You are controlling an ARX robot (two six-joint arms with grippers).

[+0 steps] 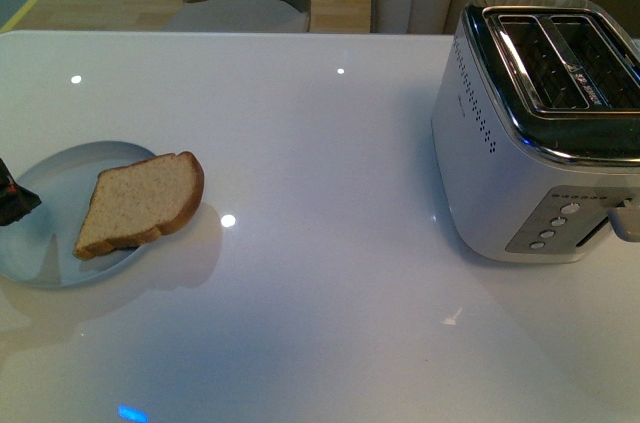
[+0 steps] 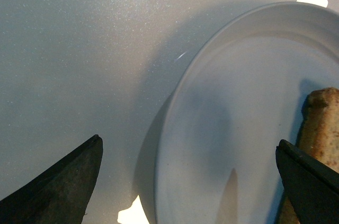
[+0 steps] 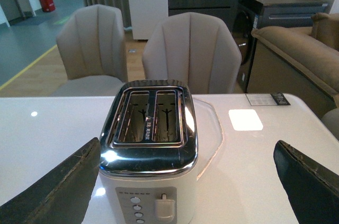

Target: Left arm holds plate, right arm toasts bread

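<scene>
A pale blue-grey plate (image 1: 40,243) lies at the table's left edge with a slice of brown-crusted bread (image 1: 140,201) on it, overhanging its right rim. My left gripper (image 1: 15,201) shows only as a dark tip over the plate's left part. In the left wrist view it (image 2: 188,181) is open, its jaws straddling the plate's rim (image 2: 175,128), one finger (image 2: 63,187) over the table, the other (image 2: 310,181) over the bread's crust (image 2: 323,123). My right gripper (image 3: 188,181) is open and empty, facing the toaster (image 3: 151,155). It is out of the front view.
The silver two-slot toaster (image 1: 540,133) stands at the table's right, slots empty, lever and buttons on its near end. Two beige chairs (image 3: 190,54) stand behind the white table (image 1: 320,143). A sofa (image 3: 296,60) is beyond.
</scene>
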